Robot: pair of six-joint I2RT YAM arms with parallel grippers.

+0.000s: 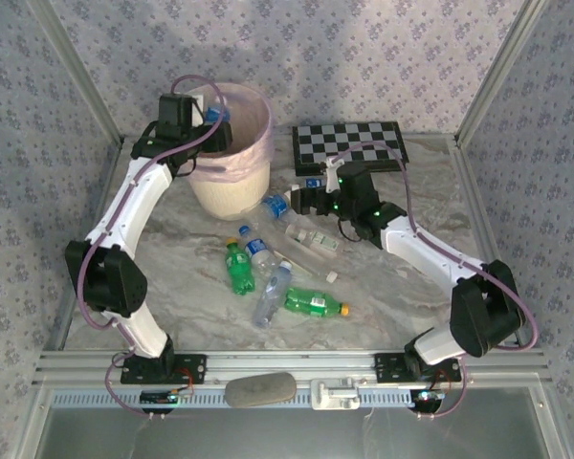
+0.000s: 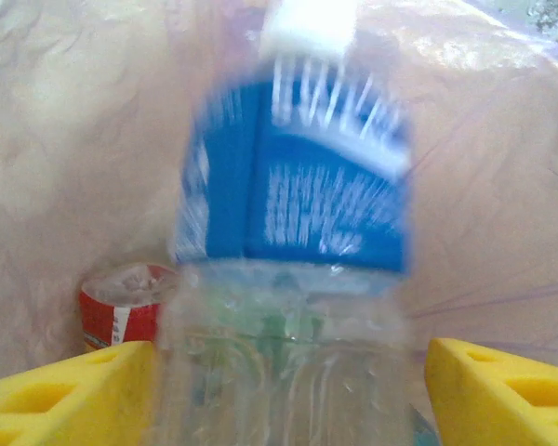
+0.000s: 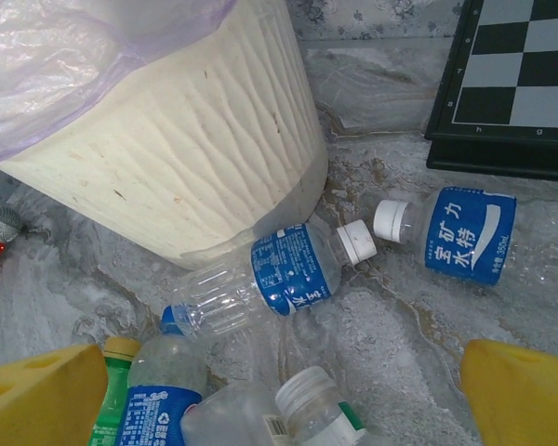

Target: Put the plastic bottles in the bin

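Left gripper: fingers spread over the bin, blurred blue-labelled bottle loose between them, apparently dropping in
Bin floor: one red-labelled item lying inside
Remaining bottles: several clear and green, scattered on the table, so most work is left
Right gripper: open, empty, above bottles beside the bin

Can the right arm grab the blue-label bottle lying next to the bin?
Probably yes. The right gripper is open and pointed toward that bottle, and nothing lies on top of it. The bottle sits close against the bin, though, so a finger might bump the wall.
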